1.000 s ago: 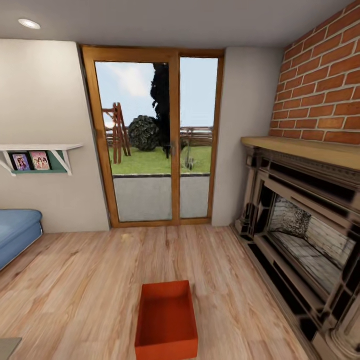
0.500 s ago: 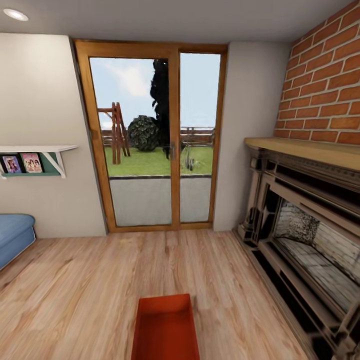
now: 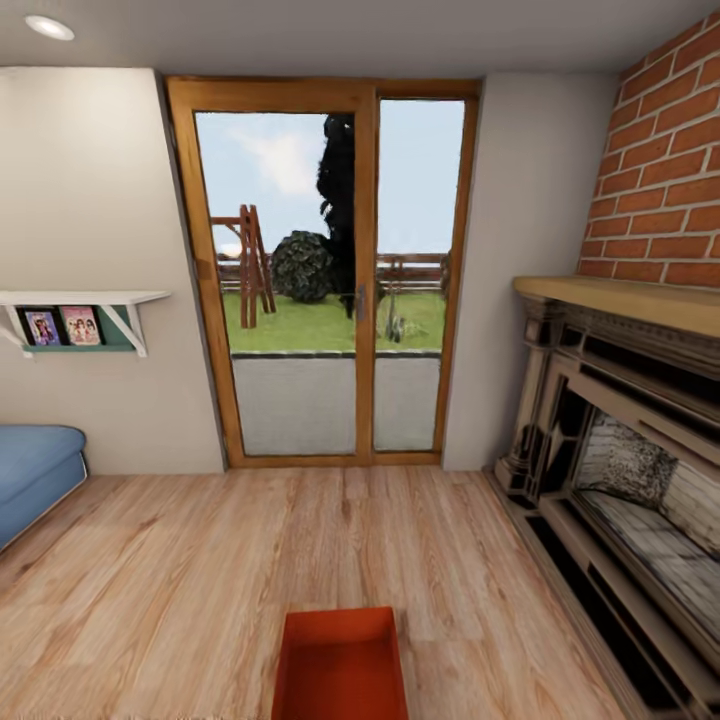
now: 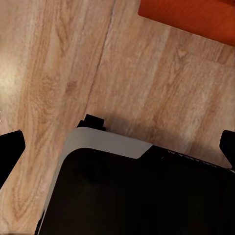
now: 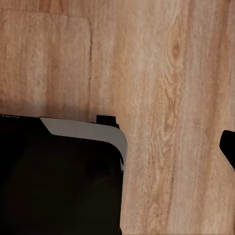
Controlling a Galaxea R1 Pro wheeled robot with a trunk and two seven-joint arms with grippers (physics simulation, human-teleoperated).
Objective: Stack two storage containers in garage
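One orange-red storage container [image 3: 340,665] lies open-topped on the living room's wood-plank floor, cut off by the near edge of the head view. A corner of a storage container [image 4: 196,14] also appears in the left wrist view, apart from my left gripper [image 4: 117,149]. That gripper hangs open over the planks, its dark fingertips [image 4: 11,149] spread to both sides of the picture. My right gripper [image 5: 120,147] also hangs over bare planks with nothing in it; one fingertip [image 5: 229,147] shows at the picture's edge, the other is lost against my dark base.
A glass patio door [image 3: 330,280] is straight ahead, with a brick fireplace [image 3: 620,470] along the right wall. A blue sofa [image 3: 35,470] and a wall shelf [image 3: 80,310] are on the left. My black and grey base [image 4: 137,191] sits under both wrists.
The camera has moved closer. The container now sits lower in the head view and is cut by its bottom edge. The door and fireplace have shifted right.
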